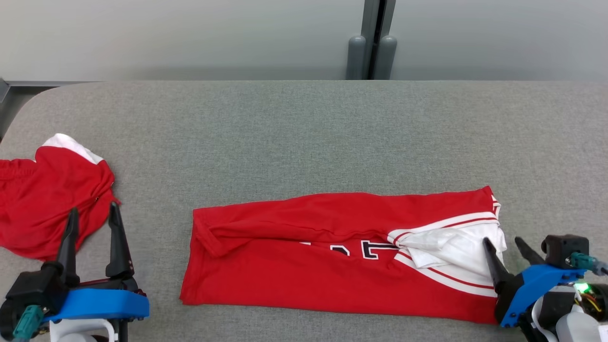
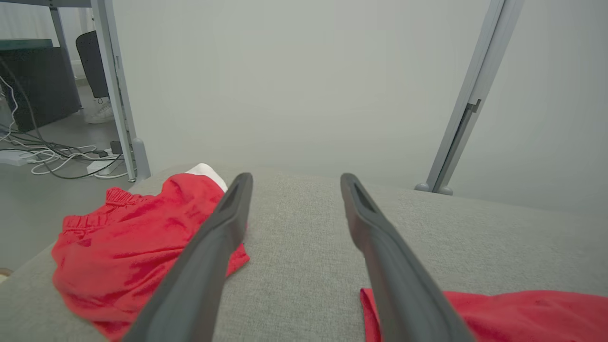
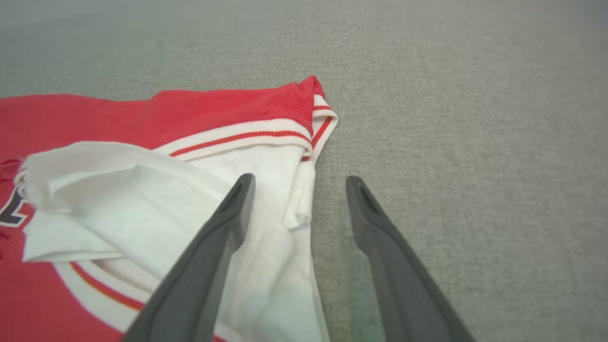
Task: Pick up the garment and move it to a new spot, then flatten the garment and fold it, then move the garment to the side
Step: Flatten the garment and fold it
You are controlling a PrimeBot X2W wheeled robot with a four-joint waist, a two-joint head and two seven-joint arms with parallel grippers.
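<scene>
Head view with both wrist views. The garment [image 1: 332, 251], a red jersey with white trim, lay on the grey cloth-covered table [image 1: 304, 123], toward the near edge and somewhat to the robot's right of centre. It lay flat as a long band, its far part turned down over the dark lettering so that only the lower halves of the letters showed. From this the move to a new spot, the flattening and a first lengthwise fold were judged done. A crosswise fold, if one was intended, and the move to the side were judged outstanding. The long axis of the band ran left to right, roughly parallel to the near table edge. The striped, white-lined end pointed to the robot's right and the plain red end to its left. The right gripper [image 1: 501, 240] stood with its pincer apart and holding nothing. It straddled the right-hand edge of the band, one finger over the rumpled white cloth and the other over bare table. Whether either finger touched the fabric could not be told. The left gripper [image 1: 93, 209] likewise had its pincer apart and empty, low over the table between the band's left end and a second red garment [image 1: 52, 204] bunched at the table's left edge.
</scene>
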